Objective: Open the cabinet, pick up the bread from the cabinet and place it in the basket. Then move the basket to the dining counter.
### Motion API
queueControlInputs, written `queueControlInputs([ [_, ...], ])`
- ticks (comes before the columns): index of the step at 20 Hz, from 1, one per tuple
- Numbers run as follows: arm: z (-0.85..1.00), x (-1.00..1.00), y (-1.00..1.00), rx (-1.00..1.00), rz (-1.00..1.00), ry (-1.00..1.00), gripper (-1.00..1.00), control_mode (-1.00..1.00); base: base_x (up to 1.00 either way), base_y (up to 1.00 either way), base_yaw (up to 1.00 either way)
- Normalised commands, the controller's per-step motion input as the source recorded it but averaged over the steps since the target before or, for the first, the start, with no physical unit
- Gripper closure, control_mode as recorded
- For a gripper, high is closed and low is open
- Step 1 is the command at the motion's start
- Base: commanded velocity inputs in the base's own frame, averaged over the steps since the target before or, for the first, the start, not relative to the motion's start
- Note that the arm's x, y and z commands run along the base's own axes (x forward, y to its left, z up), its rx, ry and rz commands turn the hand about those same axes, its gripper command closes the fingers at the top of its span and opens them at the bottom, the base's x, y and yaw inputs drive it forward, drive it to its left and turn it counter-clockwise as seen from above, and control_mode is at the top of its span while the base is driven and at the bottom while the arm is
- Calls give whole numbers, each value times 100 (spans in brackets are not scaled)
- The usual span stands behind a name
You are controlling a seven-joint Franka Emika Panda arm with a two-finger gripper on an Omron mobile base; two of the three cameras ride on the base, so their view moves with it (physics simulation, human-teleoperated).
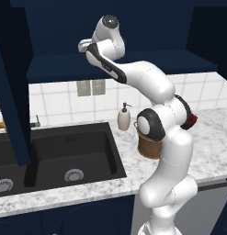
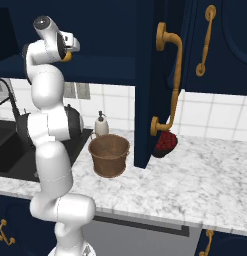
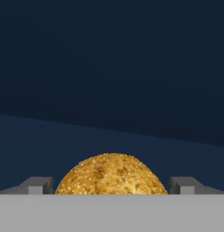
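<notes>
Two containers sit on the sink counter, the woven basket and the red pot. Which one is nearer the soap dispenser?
The basket: brown, woven, standing just in front of the soap dispenser. The red pot sits farther right, past the open cabinet door.

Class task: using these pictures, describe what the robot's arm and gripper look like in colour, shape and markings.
The arm is made of glossy white, rounded segments joined by dark grey to black joints, with a black band along its forearm. A round grey cap tops the wrist. The gripper ends in two small, blocky grey fingers. No cables or lettering are visible.
</notes>
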Motion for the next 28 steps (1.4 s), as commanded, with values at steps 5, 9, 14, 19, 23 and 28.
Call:
queueControlInputs([
  [5,-80,-27,0,0,5,0,100,-100,0,0,0],
  [9,-56,-15,-11,0,3,0,100,-100,0,0,0],
  [14,-17,-60,-8,0,1,-9,100,-100,0,0,0],
  [19,2,-100,0,0,0,-7,100,-100,0,0,0],
  [23,47,-100,-13,0,0,0,100,-100,0,0,0],
  [28,22,-100,-45,2,0,0,100,-100,0,0,0],
])
